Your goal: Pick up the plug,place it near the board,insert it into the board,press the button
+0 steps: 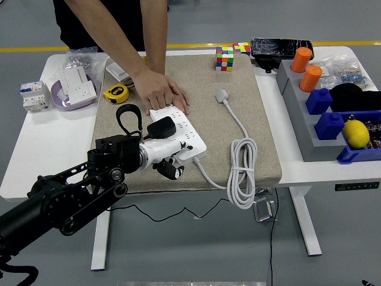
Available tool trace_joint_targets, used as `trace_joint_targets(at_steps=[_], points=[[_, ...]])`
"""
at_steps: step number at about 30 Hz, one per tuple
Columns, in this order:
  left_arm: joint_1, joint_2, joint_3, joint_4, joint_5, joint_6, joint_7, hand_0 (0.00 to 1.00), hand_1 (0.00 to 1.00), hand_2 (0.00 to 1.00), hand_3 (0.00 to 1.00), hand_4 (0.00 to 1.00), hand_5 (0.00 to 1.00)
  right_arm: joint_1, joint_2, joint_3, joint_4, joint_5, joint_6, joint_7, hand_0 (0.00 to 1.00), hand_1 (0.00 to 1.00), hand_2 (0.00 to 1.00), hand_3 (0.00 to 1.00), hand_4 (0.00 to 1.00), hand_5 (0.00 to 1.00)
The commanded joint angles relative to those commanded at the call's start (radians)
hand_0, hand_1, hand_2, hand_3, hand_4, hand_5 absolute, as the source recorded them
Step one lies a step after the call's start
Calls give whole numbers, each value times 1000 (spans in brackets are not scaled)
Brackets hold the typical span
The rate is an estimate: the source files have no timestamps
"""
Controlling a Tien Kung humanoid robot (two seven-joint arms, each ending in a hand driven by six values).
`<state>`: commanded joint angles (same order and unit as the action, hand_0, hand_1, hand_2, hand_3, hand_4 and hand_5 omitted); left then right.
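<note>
My left hand point(164, 156) lies at the near end of the white power strip point(178, 132), which I take as my landmark. My fingers point(172, 170) are white with dark tips and curl down at the strip's near edge; I cannot tell whether they grip anything. The black plug point(161, 127) sits on top of the strip at its near left part, just beyond my hand, and its black cord point(127, 120) loops up to the left of the strip. A person's hand point(161, 91) presses flat on the strip's far end. The strip's own white cable point(243, 173) runs off its near right corner and lies coiled to the right of the strip, ending in a grey plug head point(222, 95) beyond the coil. The strip rests on a beige mat point(196, 77) on the white desk point(47, 137). A yellow tape measure point(116, 93) lies left of the strip's far end, and a colour cube point(224, 59) stands well beyond the strip.
</note>
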<state>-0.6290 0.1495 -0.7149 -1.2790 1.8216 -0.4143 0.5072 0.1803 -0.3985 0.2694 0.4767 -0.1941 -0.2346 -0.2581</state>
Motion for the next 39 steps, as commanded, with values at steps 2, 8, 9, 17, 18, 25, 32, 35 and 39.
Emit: trace_joint_targets(at_steps=[2, 8, 9, 17, 18, 25, 32, 35, 39], points=[[0, -2, -1, 5, 2, 1, -1, 140, 58, 173, 937, 407, 216, -1, 0, 0, 0, 0, 0, 0, 866, 794, 765, 777, 998, 811], [-1, -2, 0, 8, 4, 8, -7, 140, 58, 172, 937, 407, 216, 1, 0, 1, 0, 0, 0, 1, 866, 794, 765, 775, 998, 811], [-1, -2, -2, 5, 4, 10, -10, 140, 58, 172, 937, 407, 216, 1, 0, 1, 0, 0, 1, 1, 866, 794, 765, 775, 998, 811], [-6, -1, -7, -12, 6, 19, -16, 139, 58, 172, 933, 407, 217, 2, 0, 2, 0, 1, 1, 0, 867, 794, 765, 777, 998, 811], [-6, -1, -7, -13, 6, 17, -16, 140, 57, 172, 932, 407, 216, 3, 0, 1, 0, 1, 1, 0, 868, 794, 765, 777, 998, 811], [-9, -3, -10, 2, 10, 21, -18, 139, 57, 172, 931, 407, 214, 5, 0, 2, -1, 3, 1, 0, 868, 795, 765, 777, 998, 810], [-11, -1, -13, 7, 9, 23, -19, 140, 57, 172, 931, 406, 213, 5, 1, 4, -1, 2, 1, 0, 869, 794, 765, 777, 998, 810], [-10, -1, -8, 6, 8, 17, -19, 140, 57, 172, 931, 406, 213, 5, 1, 6, -1, 1, 1, 0, 869, 794, 765, 777, 998, 810], [-10, -2, -6, 7, 9, 23, -20, 140, 57, 172, 926, 408, 213, 5, 1, 5, -1, 2, 0, 0, 871, 794, 765, 778, 998, 811]])
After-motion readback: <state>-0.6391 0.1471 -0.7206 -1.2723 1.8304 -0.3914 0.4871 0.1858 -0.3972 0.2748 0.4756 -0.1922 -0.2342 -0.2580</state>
